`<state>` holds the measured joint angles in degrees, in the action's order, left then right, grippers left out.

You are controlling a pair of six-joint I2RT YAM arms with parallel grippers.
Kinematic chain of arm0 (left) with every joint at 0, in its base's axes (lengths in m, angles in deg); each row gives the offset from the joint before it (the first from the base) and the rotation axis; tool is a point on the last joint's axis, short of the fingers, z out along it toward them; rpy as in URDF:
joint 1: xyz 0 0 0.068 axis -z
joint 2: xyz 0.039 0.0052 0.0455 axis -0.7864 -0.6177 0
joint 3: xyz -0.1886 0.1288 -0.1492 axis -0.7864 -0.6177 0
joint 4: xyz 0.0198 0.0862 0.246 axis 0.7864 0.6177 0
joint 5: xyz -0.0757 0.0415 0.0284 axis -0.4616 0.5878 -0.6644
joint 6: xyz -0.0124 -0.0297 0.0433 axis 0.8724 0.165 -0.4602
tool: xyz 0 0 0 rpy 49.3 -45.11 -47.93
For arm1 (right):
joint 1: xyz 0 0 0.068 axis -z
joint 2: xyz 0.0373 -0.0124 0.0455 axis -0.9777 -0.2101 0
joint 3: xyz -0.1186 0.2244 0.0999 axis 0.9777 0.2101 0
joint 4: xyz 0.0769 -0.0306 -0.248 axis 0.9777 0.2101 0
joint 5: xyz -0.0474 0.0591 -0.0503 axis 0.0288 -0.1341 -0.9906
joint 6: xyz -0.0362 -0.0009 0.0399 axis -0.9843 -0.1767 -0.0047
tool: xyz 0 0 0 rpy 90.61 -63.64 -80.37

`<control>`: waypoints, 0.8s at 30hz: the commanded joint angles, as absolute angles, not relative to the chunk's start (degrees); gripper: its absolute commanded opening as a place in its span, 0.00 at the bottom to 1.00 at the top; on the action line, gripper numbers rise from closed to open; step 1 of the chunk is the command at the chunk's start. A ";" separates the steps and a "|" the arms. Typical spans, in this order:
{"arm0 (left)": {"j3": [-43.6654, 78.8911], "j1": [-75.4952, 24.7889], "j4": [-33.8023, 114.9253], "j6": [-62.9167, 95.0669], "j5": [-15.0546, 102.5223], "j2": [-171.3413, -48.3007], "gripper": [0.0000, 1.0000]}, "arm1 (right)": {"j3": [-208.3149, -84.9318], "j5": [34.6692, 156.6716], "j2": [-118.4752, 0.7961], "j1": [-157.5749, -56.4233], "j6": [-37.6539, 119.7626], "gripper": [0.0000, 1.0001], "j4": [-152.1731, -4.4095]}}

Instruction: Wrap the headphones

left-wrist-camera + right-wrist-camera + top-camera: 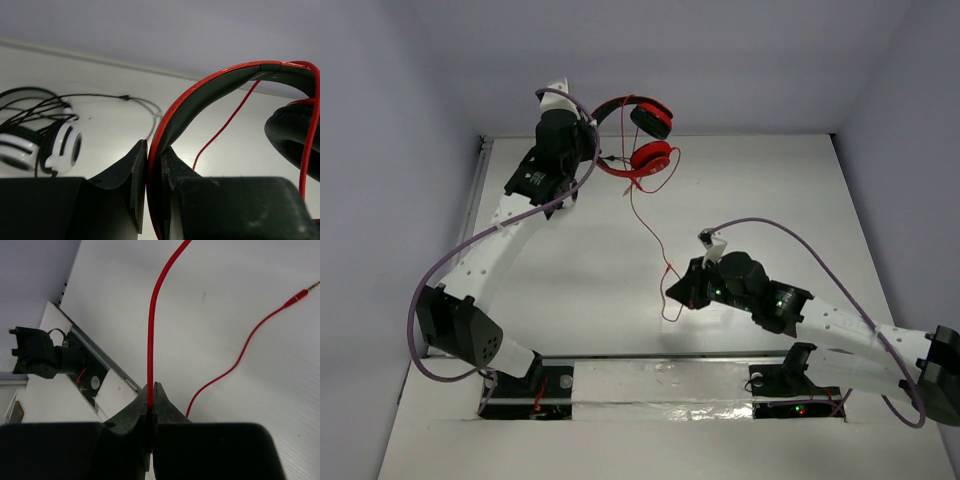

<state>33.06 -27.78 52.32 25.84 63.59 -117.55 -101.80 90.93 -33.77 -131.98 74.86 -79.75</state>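
The red headphones (638,135) hang above the far left of the white tabletop (780,190), headband clamped in the left gripper (588,142), their thin red cable (648,222) trailing nearer to the right gripper (680,290), pinched tight on it, between pale grey walls (720,60).

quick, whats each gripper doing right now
left gripper: closed, holding the red headphones
right gripper: closed, holding the red cable
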 commanded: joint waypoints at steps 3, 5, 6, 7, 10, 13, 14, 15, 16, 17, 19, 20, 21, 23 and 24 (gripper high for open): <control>26.06 -23.65 40.12 25.68 77.12 -119.14 0.00 | -116.21 86.02 -31.81 -136.66 70.90 0.00 -58.81; 22.90 -21.20 38.72 25.33 80.55 -120.72 0.00 | -120.19 83.99 -32.34 -137.90 68.88 0.00 -54.48; 21.83 -20.48 38.01 25.24 80.91 -121.07 0.00 | -124.21 83.64 -32.60 -138.51 68.26 0.00 -50.28; 20.95 -19.69 36.79 25.15 81.52 -122.12 0.00 | -126.34 82.94 -32.95 -138.52 67.47 0.00 -48.58; 17.17 -16.18 34.42 25.06 82.05 -123.88 0.00 | -134.06 81.45 -35.23 -138.52 63.79 0.00 -41.99; 12.35 -13.45 30.91 24.19 80.57 -124.68 0.00 | -140.13 76.54 -39.18 -138.52 61.67 0.00 -35.59; 11.55 -13.44 30.71 24.18 80.39 -124.68 0.00 | -141.38 75.30 -39.19 -138.52 61.40 0.00 -33.99; 10.15 -12.75 30.36 23.75 79.69 -124.59 0.00 | -142.35 74.33 -39.98 -138.52 60.96 0.00 -32.15; 8.48 -12.74 26.79 22.61 75.50 -123.89 0.00 | -143.23 73.45 -40.07 -138.52 60.44 0.00 -31.69; 7.07 -12.05 26.15 21.82 74.85 -123.54 0.00 | -144.80 73.00 -40.16 -138.52 59.30 0.00 -31.17; 4.43 -11.52 25.88 20.50 73.11 -122.66 0.00 | -146.57 71.25 -41.04 -138.52 58.07 0.00 -29.32; 3.20 -10.55 25.18 19.45 72.31 -121.96 0.00 | -147.36 70.81 -41.39 -138.52 57.54 0.00 -28.53; 1.01 -9.94 24.83 17.96 72.21 -121.26 0.00 | -148.76 70.28 -41.65 -138.52 57.10 0.00 -27.92; -0.67 -8.18 24.74 15.84 71.24 -119.24 0.00 | -150.17 69.13 -43.06 -138.52 55.95 0.00 -25.72; -2.25 -7.56 24.74 14.62 71.68 -118.62 0.00 | -151.05 68.96 -43.50 -138.52 55.77 0.00 -24.41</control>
<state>-0.65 -9.77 31.86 17.88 73.80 -124.98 -147.04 72.43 -42.75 -138.27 58.97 -29.22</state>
